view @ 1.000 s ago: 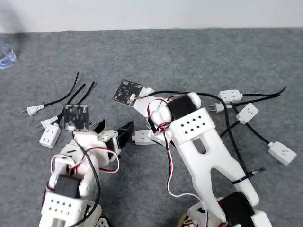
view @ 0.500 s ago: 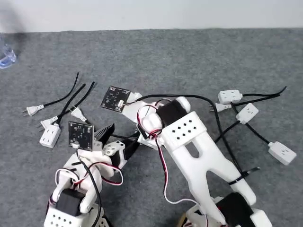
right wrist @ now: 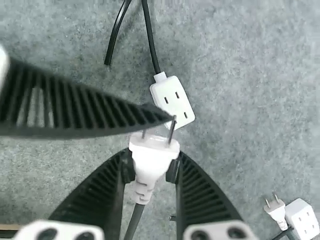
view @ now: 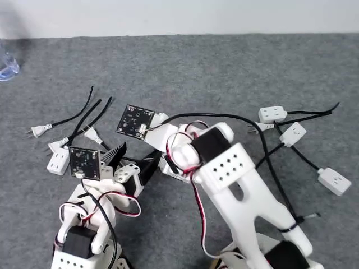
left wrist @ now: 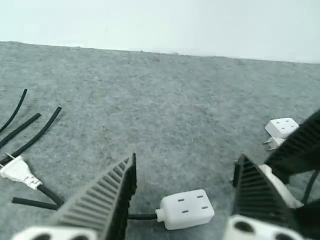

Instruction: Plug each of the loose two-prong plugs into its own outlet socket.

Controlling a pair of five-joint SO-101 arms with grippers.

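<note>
White plug (right wrist: 149,150), pinched by the jaws of the right gripper (right wrist: 150,159), hung near a socket (right wrist: 172,101) on the carpet (right wrist: 250,75). With the jaws of the left gripper (left wrist: 186,160) spread, the unheld socket could skid aside.

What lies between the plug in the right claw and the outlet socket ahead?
Right wrist view: a black finger of the left claw crosses between the two-prong plug and the white outlet socket.

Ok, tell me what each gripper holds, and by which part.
Right gripper: the white two-prong plug, clamped by its body, prongs free. Left gripper: open, nothing held.
</note>
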